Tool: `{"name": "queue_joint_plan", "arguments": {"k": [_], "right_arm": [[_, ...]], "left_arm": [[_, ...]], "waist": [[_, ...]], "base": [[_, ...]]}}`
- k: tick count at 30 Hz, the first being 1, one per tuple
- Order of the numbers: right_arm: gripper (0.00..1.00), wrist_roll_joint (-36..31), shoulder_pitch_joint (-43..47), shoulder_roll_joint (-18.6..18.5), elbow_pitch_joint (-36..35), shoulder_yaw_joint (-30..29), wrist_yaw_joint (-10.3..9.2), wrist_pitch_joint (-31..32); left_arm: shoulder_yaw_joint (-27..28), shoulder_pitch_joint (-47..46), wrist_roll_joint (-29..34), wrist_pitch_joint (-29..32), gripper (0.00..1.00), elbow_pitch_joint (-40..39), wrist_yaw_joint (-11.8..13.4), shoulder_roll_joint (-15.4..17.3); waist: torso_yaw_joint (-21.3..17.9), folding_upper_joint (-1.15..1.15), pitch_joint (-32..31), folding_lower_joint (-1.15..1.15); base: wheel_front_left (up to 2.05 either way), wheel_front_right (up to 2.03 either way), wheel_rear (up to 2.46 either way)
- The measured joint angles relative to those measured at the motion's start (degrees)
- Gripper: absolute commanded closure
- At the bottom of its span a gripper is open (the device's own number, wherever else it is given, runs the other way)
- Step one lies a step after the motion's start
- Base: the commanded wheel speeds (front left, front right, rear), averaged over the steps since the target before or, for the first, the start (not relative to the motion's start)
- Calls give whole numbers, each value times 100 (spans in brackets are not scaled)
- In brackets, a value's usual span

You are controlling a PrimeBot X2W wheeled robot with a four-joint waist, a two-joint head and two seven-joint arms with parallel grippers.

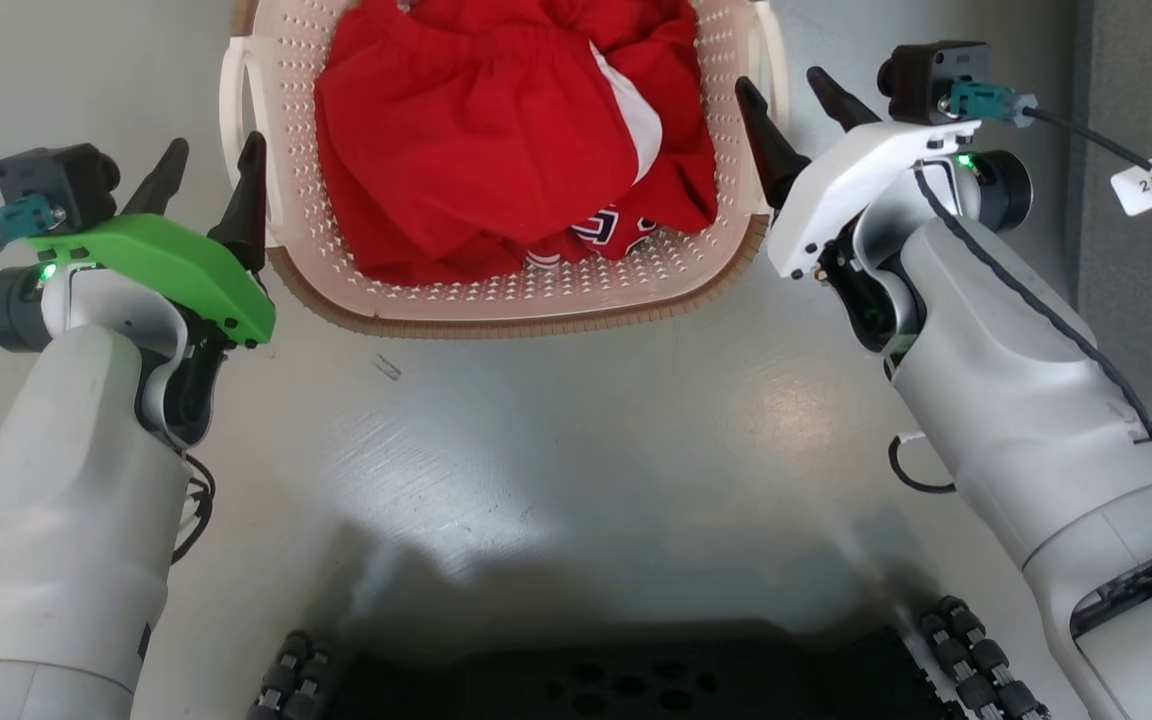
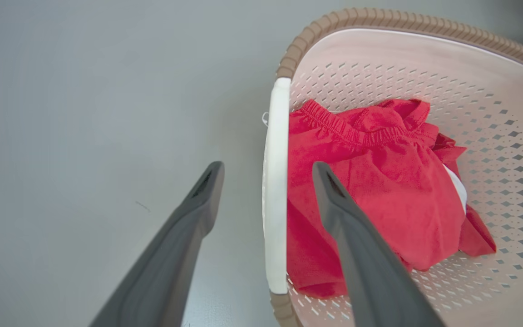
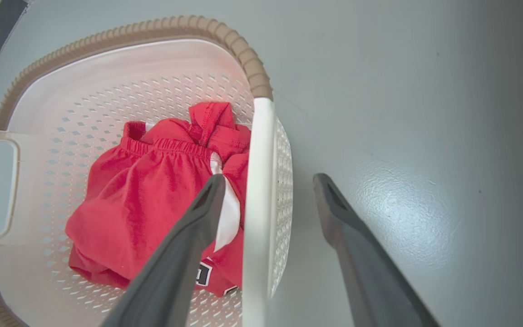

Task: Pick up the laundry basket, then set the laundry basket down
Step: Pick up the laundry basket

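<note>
The laundry basket (image 1: 536, 318) stands on the grey floor at the top middle, cream-white and perforated, with a brown rim. Red clothes (image 1: 496, 140) fill it. My left gripper (image 1: 216, 150) is open at its left handle (image 1: 233, 100). In the left wrist view, that white handle (image 2: 276, 181) lies between the spread fingers of the left gripper (image 2: 267, 165), with one finger over the red clothes (image 2: 379, 181). My right gripper (image 1: 779, 85) is open at the right handle (image 1: 771, 50). The right wrist view has that handle (image 3: 257, 181) between the parted fingers of the right gripper (image 3: 269, 178).
My dark wheeled base (image 1: 596, 680) lies along the bottom edge. A darker grey strip (image 1: 1146, 100) runs down the far right, crossed by a cable with a white tag (image 1: 1151, 185). Bare grey floor (image 1: 556, 450) spreads between the basket and the base.
</note>
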Motion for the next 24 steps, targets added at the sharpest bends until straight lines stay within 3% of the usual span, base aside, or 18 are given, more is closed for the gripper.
{"name": "queue_joint_plan", "arguments": {"k": [24], "right_arm": [[0,686,-639,-11,568,615,-24,125]], "left_arm": [[-617,-796,-423,213,0,778,-1,18]], "waist": [[113,0,550,0]], "base": [[0,0,0]]}}
